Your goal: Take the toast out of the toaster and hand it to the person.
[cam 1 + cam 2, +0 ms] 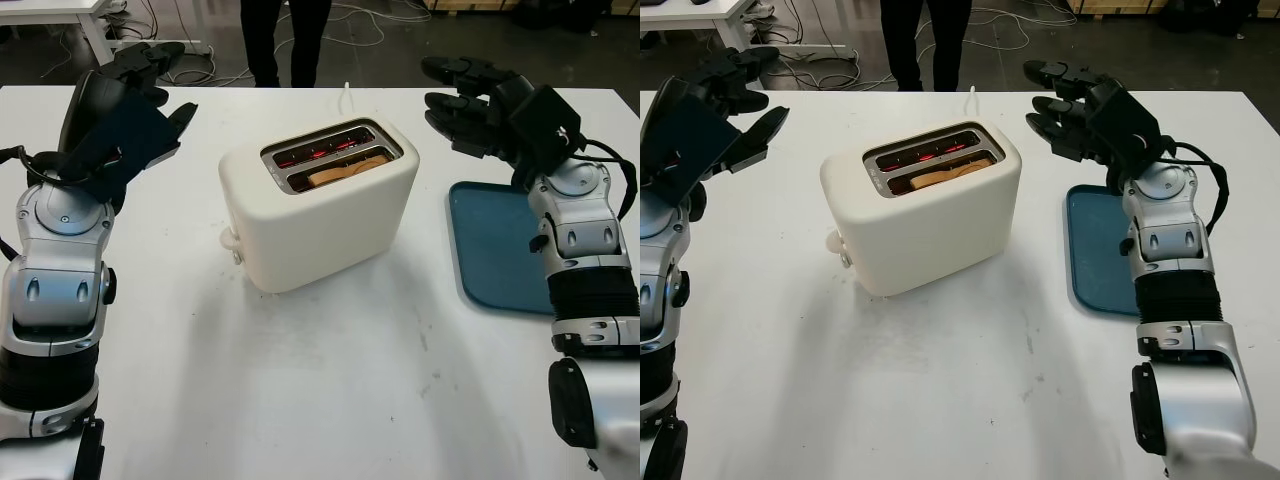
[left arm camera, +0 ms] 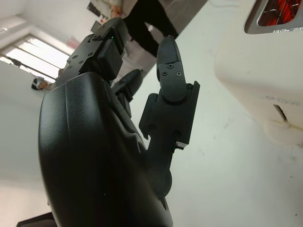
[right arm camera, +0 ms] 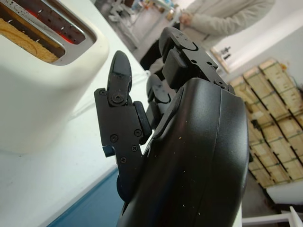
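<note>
Toaster (image 1: 318,205) at mid-table, nearer the far edge, set at a slant, lever side toward the left edge. Cream shell, two slots on top; far slot glowing red inside. Toast (image 1: 345,169) sunk in the near slot, only its top edge level with the opening, untouched. White cord (image 1: 347,97) running from behind the toaster toward the far edge.

Left hand (image 1: 135,100) raised above the far left corner, well apart from the toaster, fingers stretched wide and holding nothing. Right hand (image 1: 1080,105) up near the far edge, between the toaster and the right edge, also wide with nothing held, fingers (image 1: 1052,72) pointing toward the toaster but clear of it.

Blue tray (image 1: 495,245) flat by the right edge, partly under the right forearm.

Person (image 1: 278,40) standing beyond the far edge, dark trousers seen from the head camera, pale top seen from the right wrist, hands held together at the waist (image 3: 185,19).
</note>
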